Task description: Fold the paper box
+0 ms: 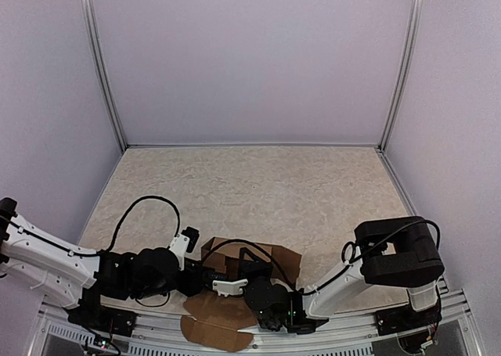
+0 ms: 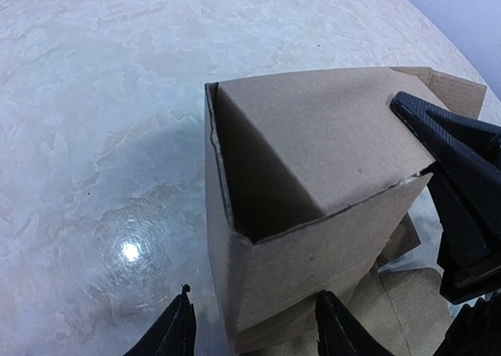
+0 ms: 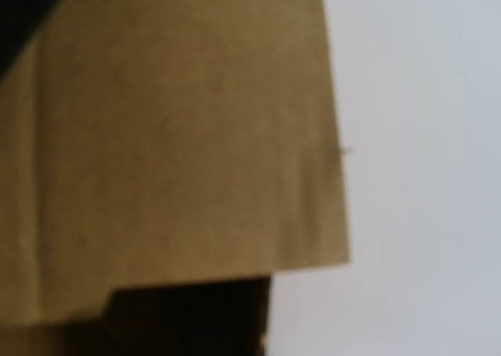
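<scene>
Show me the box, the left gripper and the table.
box (image 2: pixel 329 152): left wrist view, on its folded-in top panel.
left gripper (image 2: pixel 260 325): left wrist view, midway between its fingertips, over the box's near wall.
table (image 2: pixel 102 98): left wrist view, bare surface left of the box.

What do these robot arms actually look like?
The left arm and right arm have white tube-like links, chunky black joints and loose black cables looping alongside. The left tool ends in two slim, pointed black fingers.
</scene>
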`<state>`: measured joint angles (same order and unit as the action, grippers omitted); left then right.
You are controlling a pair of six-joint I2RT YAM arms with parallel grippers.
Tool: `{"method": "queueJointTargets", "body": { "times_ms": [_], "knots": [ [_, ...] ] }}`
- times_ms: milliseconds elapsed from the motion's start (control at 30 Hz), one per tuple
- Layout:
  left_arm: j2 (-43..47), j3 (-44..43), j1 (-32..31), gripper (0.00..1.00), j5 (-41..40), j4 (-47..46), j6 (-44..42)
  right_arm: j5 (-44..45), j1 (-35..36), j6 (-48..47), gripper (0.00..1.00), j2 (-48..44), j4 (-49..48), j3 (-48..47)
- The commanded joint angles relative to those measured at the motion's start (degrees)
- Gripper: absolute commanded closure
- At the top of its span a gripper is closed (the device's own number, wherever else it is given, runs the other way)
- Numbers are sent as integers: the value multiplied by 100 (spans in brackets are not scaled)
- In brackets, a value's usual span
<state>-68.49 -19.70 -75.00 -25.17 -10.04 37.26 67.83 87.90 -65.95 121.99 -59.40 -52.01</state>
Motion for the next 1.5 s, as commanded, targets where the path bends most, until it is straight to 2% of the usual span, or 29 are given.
{"method": "queueJointTargets", "body": {
  "times_ms": [0, 533, 800, 1267, 1467],
  "knots": [
    [128, -175, -32, 49, -217, 146, -251, -250, 59, 386, 100, -397, 926, -77],
    [202, -288, -32, 47, -348, 110, -552, -1330, -214, 2715, 100, -1380, 4719, -920],
    [152, -330, -32, 45, -366, 55, -610, -1778, -340, 3434, 100, -1514, 5827, -1438],
    [73, -385, -36, 41, -207, -242, -562, -1996, -401, 4431, 100, -1143, 7023, -2284],
    [7, -380, -35, 43, -69, -473, -583, -2264, -414, 4755, 100, -1159, 7049, -2367]
  ]
}}
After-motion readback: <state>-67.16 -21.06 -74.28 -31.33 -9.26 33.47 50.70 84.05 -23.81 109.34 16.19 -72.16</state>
